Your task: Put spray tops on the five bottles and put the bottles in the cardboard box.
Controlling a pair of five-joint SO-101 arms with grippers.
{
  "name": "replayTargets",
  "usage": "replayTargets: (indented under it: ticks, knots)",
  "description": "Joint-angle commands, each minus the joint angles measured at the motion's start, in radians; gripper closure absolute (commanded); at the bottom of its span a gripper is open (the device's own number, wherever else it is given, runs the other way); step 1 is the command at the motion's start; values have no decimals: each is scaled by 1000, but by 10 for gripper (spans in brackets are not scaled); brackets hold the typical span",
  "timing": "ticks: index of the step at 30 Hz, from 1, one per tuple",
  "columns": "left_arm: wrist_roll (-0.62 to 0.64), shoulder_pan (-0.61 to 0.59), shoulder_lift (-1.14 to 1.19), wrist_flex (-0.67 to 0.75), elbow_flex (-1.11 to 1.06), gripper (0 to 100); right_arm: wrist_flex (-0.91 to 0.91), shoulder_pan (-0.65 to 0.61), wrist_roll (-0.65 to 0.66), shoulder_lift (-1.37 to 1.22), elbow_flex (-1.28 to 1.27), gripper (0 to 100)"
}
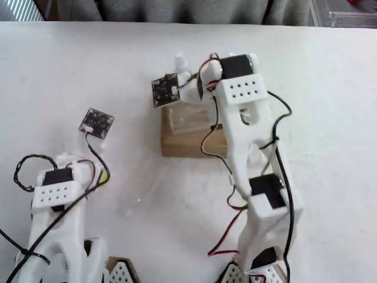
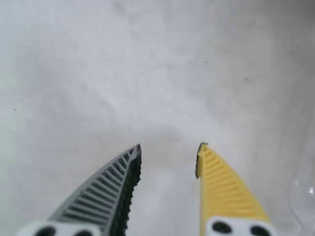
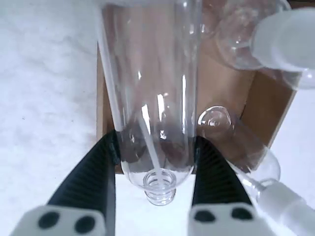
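Clamping bottle (image 3: 152, 88) over box (image 3: 268, 103), R jaws

White table (image 1: 88, 71), grey curtain (image 1: 177, 9) behind

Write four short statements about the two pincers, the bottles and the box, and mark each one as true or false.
1. The left pincer is open and holds nothing. True.
2. The right pincer grips a clear bottle. True.
3. The cardboard box is empty. False: other bottles lie in it.
4. The left pincer is above the box. False: it is over bare table.
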State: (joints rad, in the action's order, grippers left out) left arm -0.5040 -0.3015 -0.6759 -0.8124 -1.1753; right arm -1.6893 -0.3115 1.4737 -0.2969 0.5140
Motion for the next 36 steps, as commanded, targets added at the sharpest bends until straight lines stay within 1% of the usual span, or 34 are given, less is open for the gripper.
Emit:
replayTargets:
  ticks: [1, 6, 13, 15, 19, 22, 25, 29, 36]
  knots:
    - [-6, 15, 2, 31, 6, 815, -31, 13, -21, 170, -83, 981]
    - [-6, 13, 2, 31, 6, 815, -30, 42, -18, 367, -287, 981]
    - [-6, 13, 2, 31, 6, 815, -28, 166, -11, 647, -595, 980]
    - [-6, 13, 2, 31, 6, 815, -28, 209, 40, 719, -692, 981]
    - [-6, 13, 2, 31, 6, 815, -15, 321, 183, 857, -895, 981]
    - [-5, 13, 2, 31, 6, 815, 59, 417, 259, 952, -1046, 978]
    - [-5, 13, 2, 29, 5, 815, 157, 498, 308, 1035, -1188, 978]
    - [-6, 15, 2, 28, 5, 815, 245, 578, 318, 1124, -1333, 978]
    - [-6, 15, 2, 26, 5, 815, 260, 693, 313, 1165, -1442, 975]
